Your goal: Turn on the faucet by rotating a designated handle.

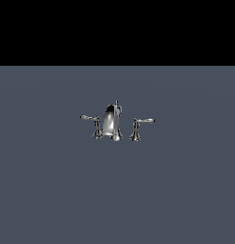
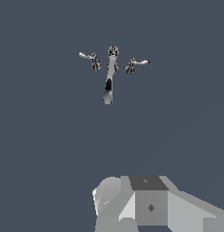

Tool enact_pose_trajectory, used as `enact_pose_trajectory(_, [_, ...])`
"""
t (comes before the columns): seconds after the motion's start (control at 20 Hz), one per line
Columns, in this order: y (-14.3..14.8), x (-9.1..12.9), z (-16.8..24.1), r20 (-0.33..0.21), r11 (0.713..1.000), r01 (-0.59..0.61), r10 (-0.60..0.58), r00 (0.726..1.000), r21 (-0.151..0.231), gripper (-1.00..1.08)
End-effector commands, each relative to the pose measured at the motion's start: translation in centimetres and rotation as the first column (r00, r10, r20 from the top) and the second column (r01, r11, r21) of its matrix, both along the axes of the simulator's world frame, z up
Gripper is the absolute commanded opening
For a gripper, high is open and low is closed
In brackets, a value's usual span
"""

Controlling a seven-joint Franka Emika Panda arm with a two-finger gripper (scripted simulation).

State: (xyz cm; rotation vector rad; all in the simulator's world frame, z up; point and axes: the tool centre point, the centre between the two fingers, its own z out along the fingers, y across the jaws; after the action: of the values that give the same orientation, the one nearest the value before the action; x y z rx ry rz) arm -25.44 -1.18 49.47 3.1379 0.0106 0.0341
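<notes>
1. The faucet (image 1: 112, 122) stands alone in the middle of the grey floor (image 1: 185, 190). The handle (image 1: 141, 125) is the post on the exterior view's right, lever pointing right.
2. The gripper is not in the exterior view; the wrist view shows only grey arm housing (image 2: 149, 204), so I cannot tell how far the fingers are open or whether they hold anything. The arm seems well apart from the faucet.
3. Risk: choosing the twin handle (image 1: 92, 122), its mirror image.
4. Risk: the lever is thin and shiny, so a push may slip off it.
5. The spout (image 1: 111, 120) stands just beside the handle and could be struck.
</notes>
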Motion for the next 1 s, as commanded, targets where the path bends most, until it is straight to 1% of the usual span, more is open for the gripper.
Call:
enact_pose_trajectory(0.0, [0.0, 0.0, 0.0, 0.000, 1.000, 0.000, 0.000, 1.000, 0.000, -1.00])
enact_pose_trajectory(0.25, [0.2, 0.3, -0.4, 0.000, 1.000, 0.015, -0.015, 1.000, 0.000, -1.00])
enact_pose_trajectory(0.5, [0.6, 1.2, -1.5, -0.001, 0.998, 0.061, -0.061, 0.998, 0.001, -1.00])
enact_pose_trajectory(0.75, [1.3, 2.8, -3.4, -0.002, 0.990, 0.138, -0.138, 0.990, 0.003, -1.00])
enact_pose_trajectory(0.95, [2.0, 4.6, -5.4, -0.003, 0.975, 0.222, -0.222, 0.975, 0.004, -1.00])
